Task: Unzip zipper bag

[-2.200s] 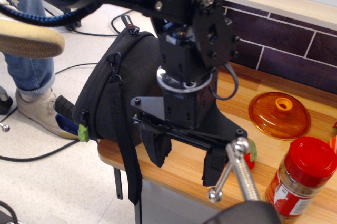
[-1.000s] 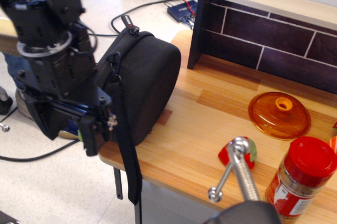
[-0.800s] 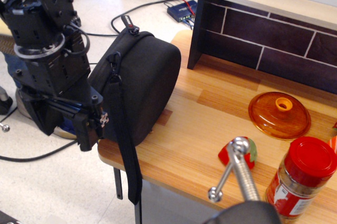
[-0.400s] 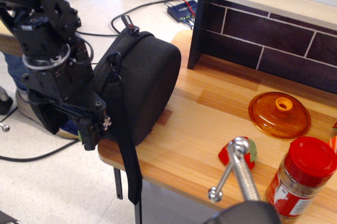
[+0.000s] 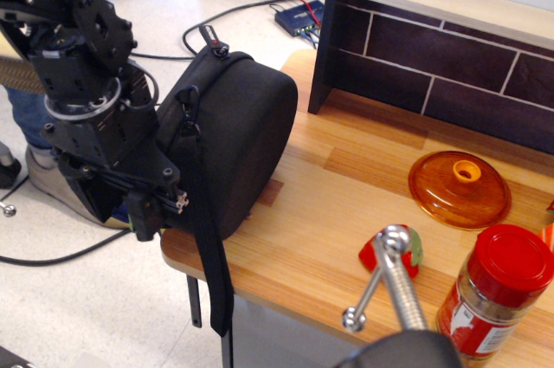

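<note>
The zipper bag (image 5: 238, 130) is a large black rounded fabric case standing on its side at the table's left end, partly over the edge. Its long black strap (image 5: 212, 273) hangs down past the table edge. The black zipper (image 5: 186, 108) runs along its left rim. The green tape tab is hidden behind my gripper. My gripper (image 5: 121, 209) is pressed against the bag's lower left rim, off the table's left end. Its two black fingers (image 5: 144, 216) point down with a small gap between them, and I see nothing held in it.
On the wooden table (image 5: 346, 177) lie an orange lid (image 5: 459, 188), a red-lidded jar (image 5: 493, 290) and a small red toy (image 5: 391, 251). A metal clamp handle (image 5: 385, 277) stands in front. A dark tiled wall (image 5: 433, 65) is behind. Cables and a person's shoe are on the floor at left.
My arm swung from above the table's middle to the bag's left side, then moved in against the bag's lower left rim, covering the green tab. The bag has not moved.
</note>
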Controlling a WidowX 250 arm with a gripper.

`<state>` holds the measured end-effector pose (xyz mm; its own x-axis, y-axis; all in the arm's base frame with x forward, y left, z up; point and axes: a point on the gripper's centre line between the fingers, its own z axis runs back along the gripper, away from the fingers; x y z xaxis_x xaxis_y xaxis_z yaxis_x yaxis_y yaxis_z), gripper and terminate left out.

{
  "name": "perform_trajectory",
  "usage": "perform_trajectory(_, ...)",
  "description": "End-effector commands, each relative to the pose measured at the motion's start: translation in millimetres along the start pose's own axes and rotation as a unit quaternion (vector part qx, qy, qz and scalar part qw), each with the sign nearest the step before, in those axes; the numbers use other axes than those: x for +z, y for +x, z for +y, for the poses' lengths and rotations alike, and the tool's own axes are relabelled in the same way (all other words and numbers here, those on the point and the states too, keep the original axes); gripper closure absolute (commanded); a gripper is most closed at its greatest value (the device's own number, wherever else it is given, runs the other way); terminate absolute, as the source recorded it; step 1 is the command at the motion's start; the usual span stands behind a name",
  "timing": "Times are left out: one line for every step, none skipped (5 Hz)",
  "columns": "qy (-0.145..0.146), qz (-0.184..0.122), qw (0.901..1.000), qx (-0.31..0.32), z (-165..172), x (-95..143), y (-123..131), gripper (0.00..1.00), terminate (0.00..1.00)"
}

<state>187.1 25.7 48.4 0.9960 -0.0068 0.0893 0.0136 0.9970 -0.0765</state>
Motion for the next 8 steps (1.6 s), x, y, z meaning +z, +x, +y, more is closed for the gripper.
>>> perform_trajectory(-0.003, -0.019, 0.9996, 0.021, -3, 9, 9, 1.0, 0.0)
perform_trajectory(0.0, -0.031, 0.9991, 0.029, -5, 11, 10, 1.0, 0.0)
perform_trajectory(-0.005, -0.049, 0.9979, 0.042, -9, 22, 17, 1.0, 0.0)
perform_trajectory(-0.025, -0.067, 0.9952, 0.066, -16, 52, 26, 1.0, 0.0)
perform_trajectory(-0.044, -0.092, 0.9912, 0.086, -24, 81, 38, 1.0, 0.0)
perform_trajectory(-0.051, -0.116, 0.9862, 0.107, -30, 101, 58, 1.0, 0.0)
perform_trajectory(-0.053, -0.124, 0.9825, 0.128, -30, 112, 76, 1.0, 0.0)
perform_trajectory(-0.05, -0.117, 0.9829, 0.134, -29, 117, 78, 1.0, 0.0)
